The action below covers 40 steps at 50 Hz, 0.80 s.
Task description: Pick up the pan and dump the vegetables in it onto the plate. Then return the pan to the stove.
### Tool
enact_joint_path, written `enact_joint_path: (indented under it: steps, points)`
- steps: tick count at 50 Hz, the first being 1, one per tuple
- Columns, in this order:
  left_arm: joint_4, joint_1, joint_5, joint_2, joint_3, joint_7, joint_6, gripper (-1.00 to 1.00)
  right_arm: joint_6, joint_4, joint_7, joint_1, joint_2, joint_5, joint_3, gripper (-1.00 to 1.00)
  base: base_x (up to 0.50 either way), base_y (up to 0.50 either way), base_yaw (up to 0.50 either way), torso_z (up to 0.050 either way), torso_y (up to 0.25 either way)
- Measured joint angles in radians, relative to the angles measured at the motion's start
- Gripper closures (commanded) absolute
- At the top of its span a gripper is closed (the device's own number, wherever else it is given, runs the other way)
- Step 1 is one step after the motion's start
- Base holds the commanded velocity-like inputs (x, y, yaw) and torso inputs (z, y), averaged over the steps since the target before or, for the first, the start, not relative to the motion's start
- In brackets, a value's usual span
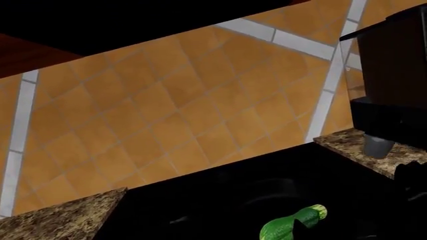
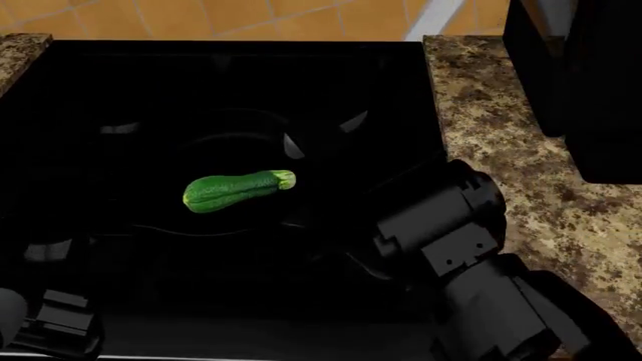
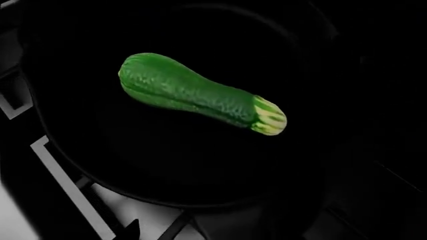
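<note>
One zucchini (image 2: 237,189) lies on its side in the middle of the skillet (image 3: 167,170), pale stem end toward the right of the head view, and the skillet sits on the stove (image 2: 401,98) over dark grates. It's loose in there, glossy and round, so any tilt during the lift could send it rolling over that shallow rim before it reaches a plate — and no plate shows in any view.

Black on black is the trouble here: the pan's handle can't be picked out from the cooktop, so a grasp could land on rim or grate instead. The right arm (image 2: 452,226) hangs just beside the pan, its wrist camera staring straight down at the zucchini; its fingers are out of sight, so whether they're apart or together I can't tell. Same for the left arm (image 2: 56,323), low at the stove's front. Granite counter (image 2: 522,165) flanks the stove, with a dark appliance (image 2: 592,83) on it that a wide swing might clip.
</note>
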Motion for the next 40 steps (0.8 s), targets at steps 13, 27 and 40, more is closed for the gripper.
enact_joint_path:
  steps: [13, 27, 40]
  points:
    - [0.007, -0.003, -0.009, -0.005, 0.001, -0.007, 0.001, -1.00, -0.047, 0.158, -0.055, -0.012, -0.061, -0.028, -0.029, -1.00, 0.00, 0.00, 0.00, 0.000, 0.000]
    - [0.004, 0.007, -0.006, -0.008, 0.007, -0.010, 0.017, -1.00, -0.017, 0.059, 0.034, -0.037, -0.023, -0.007, -0.012, 1.00, 0.00, 0.00, 0.00, 0.000, 0.000]
    - [-0.003, 0.028, 0.000, -0.013, 0.009, -0.009, 0.042, -1.00, 0.154, -0.387, 0.271, -0.024, 0.145, 0.094, 0.040, 1.00, 0.00, 0.00, 0.00, 0.000, 0.000]
